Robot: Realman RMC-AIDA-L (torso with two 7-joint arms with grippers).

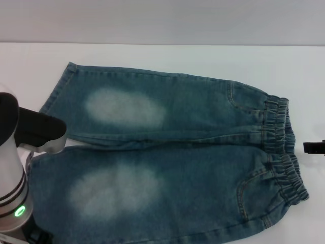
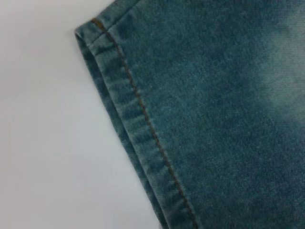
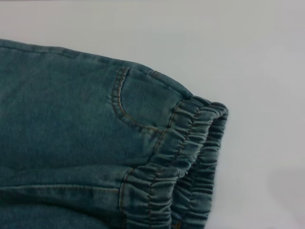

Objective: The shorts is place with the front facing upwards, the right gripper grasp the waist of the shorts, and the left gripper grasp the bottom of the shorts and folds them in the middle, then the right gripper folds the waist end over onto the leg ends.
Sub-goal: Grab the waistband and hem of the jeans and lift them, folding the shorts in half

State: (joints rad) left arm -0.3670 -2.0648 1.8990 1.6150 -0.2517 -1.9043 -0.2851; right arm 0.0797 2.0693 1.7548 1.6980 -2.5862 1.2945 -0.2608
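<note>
Left tool (image 1: 38, 133) hovers beside the shorts' (image 1: 167, 157) bottom (image 2: 138, 119); right tool (image 1: 314, 147) beside the waist (image 1: 282, 152); grip states perhaps unreadable.

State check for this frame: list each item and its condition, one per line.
shorts: spread flat, front up, unfolded
waist: on the table, ungrasped
leg ends: flat, ungrasped
left gripper: fingers out of view, arm at the leg ends
right gripper: beside the waist, apart from it
</note>
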